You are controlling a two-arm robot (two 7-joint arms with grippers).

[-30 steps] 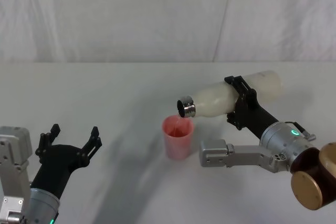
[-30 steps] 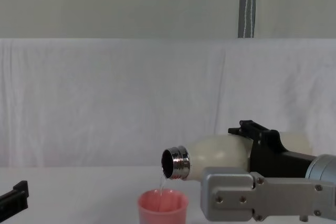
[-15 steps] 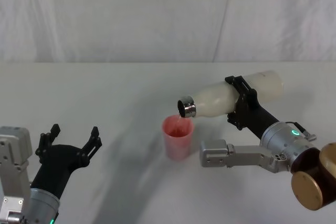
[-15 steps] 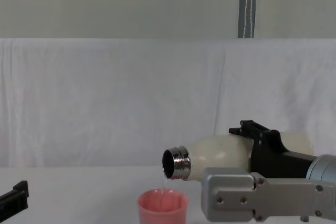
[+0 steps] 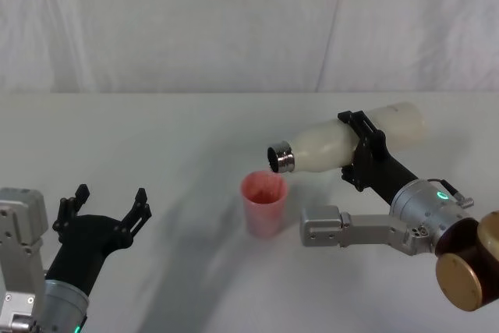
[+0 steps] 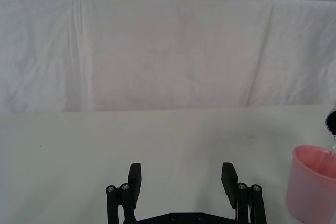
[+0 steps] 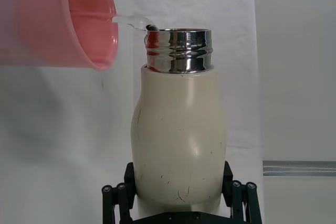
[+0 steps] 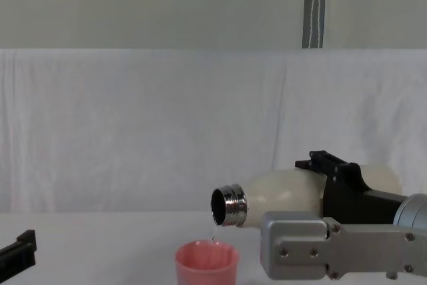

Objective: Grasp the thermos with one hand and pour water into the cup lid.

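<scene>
A: What does the head view give?
B: The right gripper is clamped around the thermos, held nearly level above the table, its steel mouth just over the far rim of the pink cup. The left gripper sits near the table's left front, fingers spread, grasping nothing.

A: And the chest view?
B: The thermos tilts mouth-down; a thin trickle falls into the cup.

A: The left wrist view?
B: The left gripper is wide apart above the bare table; the cup stands off to one side.

A: The right wrist view?
B: Fingers grip the thermos by its body; water arcs from its neck into the cup.
</scene>
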